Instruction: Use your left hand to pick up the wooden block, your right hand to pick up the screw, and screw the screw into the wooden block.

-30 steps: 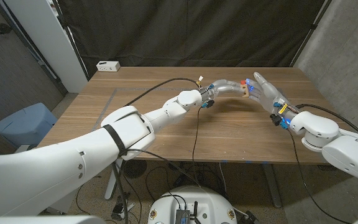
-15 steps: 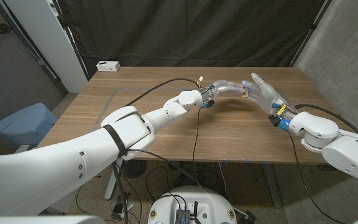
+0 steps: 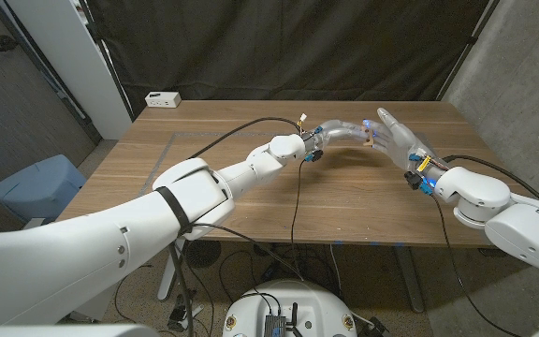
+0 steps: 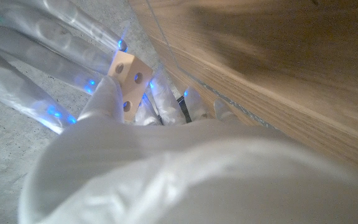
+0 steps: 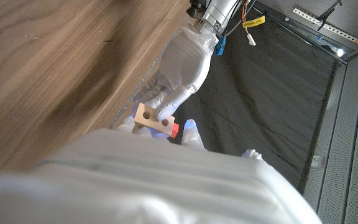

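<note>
wooden block (image 3: 371, 139) between left hand (image 3: 337, 132) and right hand (image 3: 397, 139), above table (image 3: 251, 187)

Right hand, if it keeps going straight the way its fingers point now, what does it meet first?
Most likely the wooden block held by the left hand. The right hand already looks to be at it, by the red screw, though depth is unclear.

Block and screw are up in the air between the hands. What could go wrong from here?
1. The left hand holds the wooden block only by its fingertips above the table; turning force may twist or drop it.
2. The red screw sits at the block's end, mostly hidden by the right hand, so alignment is hard to check and it may go in crooked.
</note>
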